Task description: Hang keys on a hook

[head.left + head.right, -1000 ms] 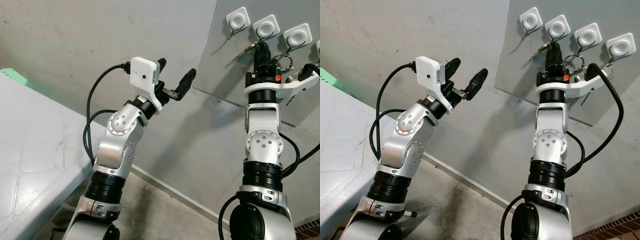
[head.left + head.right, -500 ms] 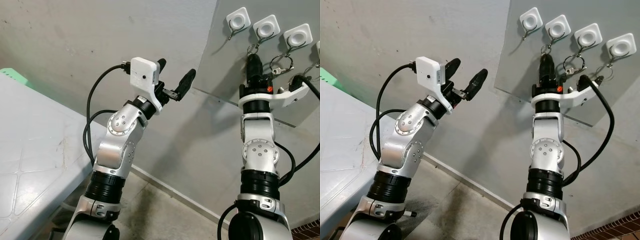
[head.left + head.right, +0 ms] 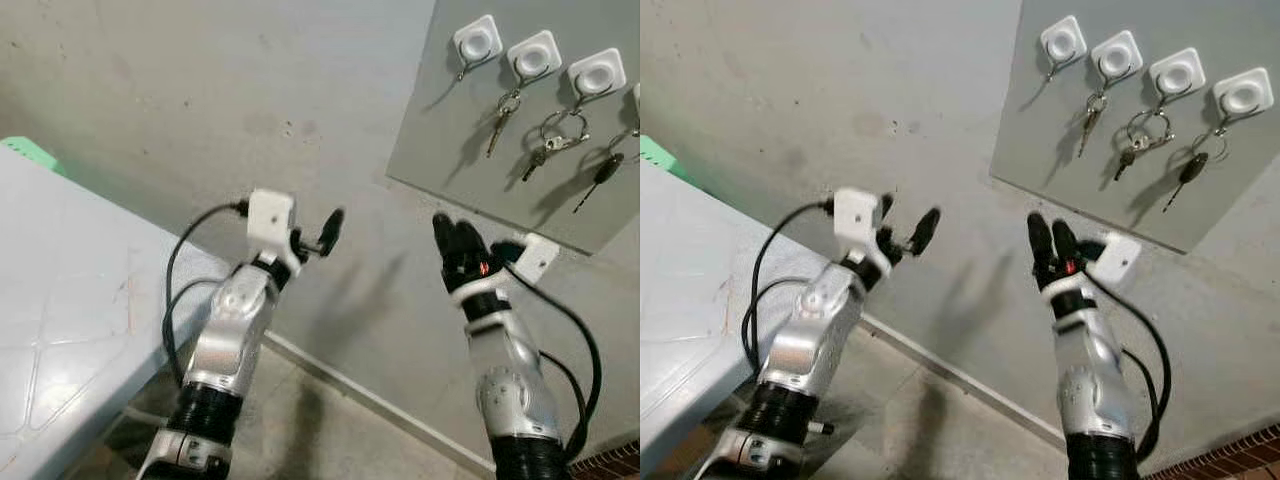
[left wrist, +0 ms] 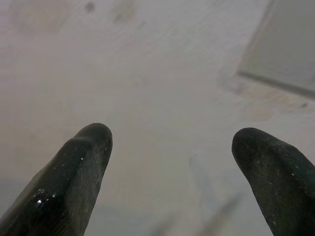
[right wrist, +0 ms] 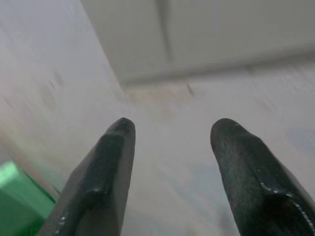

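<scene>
Grey-painted panel [image 3: 560,150] is seen fixed to the concrete wall [image 3: 200,110], carrying a row of white hook mounts [image 3: 533,56]; three sets of keys are hung there: a single key [image 3: 497,122] under the second mount, a key bunch on a ring [image 3: 556,138] under the third, and a black-headed key [image 3: 600,176] further to the right. The keys are no longer gripped: half a second ago the right gripper [image 3: 455,240] was raised against the panel just under the hooks, whereas now it is lowered well below the panel's lower edge, with its black fingers [image 5: 98,187] spread apart and nothing held between them. The ring of keys, which was beside the fingertips before, is now left hanging free on its hook. The left gripper [image 3: 315,232] has also been lowered from its earlier raised pose and is held in front of the bare wall, its fingers [image 4: 74,172] parted and empty. A pale tabletop [image 3: 60,330] is seen at the left, with a green object [image 3: 25,148] beyond its far edge.
</scene>
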{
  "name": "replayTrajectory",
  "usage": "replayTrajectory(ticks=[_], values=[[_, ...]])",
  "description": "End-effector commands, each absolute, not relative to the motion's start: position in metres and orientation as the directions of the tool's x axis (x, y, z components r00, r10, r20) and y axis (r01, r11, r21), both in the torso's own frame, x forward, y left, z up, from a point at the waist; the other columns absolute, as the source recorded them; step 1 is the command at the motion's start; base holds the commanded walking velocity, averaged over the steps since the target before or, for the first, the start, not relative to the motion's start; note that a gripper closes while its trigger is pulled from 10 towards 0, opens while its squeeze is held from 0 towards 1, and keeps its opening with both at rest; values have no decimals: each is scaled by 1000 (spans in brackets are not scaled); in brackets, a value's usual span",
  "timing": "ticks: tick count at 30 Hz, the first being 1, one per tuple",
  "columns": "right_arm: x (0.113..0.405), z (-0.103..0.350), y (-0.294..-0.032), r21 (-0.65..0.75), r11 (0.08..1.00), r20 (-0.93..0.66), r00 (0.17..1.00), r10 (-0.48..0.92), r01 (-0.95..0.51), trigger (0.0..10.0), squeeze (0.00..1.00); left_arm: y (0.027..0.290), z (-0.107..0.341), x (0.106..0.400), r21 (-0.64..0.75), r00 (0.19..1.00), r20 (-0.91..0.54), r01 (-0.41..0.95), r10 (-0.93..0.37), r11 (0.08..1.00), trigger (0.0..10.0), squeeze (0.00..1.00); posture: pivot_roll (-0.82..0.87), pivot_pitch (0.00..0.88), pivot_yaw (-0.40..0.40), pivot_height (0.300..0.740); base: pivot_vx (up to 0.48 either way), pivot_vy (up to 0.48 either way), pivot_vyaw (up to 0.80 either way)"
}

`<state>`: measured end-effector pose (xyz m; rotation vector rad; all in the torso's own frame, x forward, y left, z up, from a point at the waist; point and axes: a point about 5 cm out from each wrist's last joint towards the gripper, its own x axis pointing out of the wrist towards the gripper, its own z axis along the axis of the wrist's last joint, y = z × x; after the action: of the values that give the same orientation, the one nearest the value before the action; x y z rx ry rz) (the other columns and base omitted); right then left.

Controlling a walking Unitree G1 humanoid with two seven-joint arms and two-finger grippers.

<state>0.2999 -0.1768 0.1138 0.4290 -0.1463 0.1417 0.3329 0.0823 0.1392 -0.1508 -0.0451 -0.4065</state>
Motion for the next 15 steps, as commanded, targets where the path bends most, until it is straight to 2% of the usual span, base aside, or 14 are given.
replayTrajectory(ticks=[1,8,9,13,15], values=[[295,104,-180,361,922,138,986,99,-143,10000,1000,81,129,330,-129,917,54,399,-395,908,10000,0,110,31,-36,740,0,0,0],[277,45,-181,302,949,-70,991,118,-92,10000,1000,79,67,316,-112,892,-131,421,-434,900,10000,0,109,37,-31,740,0,0,0],[271,29,-181,268,960,-144,982,124,-81,10000,0,80,51,308,-124,873,-185,435,-451,892,10000,0,109,37,-31,740,0,0,0],[261,10,-182,240,967,-223,964,143,-88,10000,0,83,29,298,-125,842,-270,449,-466,885,10000,0,104,39,-28,740,0,0,0],[250,-10,-188,201,979,-326,939,110,-44,10000,0,87,14,289,-148,831,-322,429,-454,891,10000,0,100,33,-29,740,0,0,0]])
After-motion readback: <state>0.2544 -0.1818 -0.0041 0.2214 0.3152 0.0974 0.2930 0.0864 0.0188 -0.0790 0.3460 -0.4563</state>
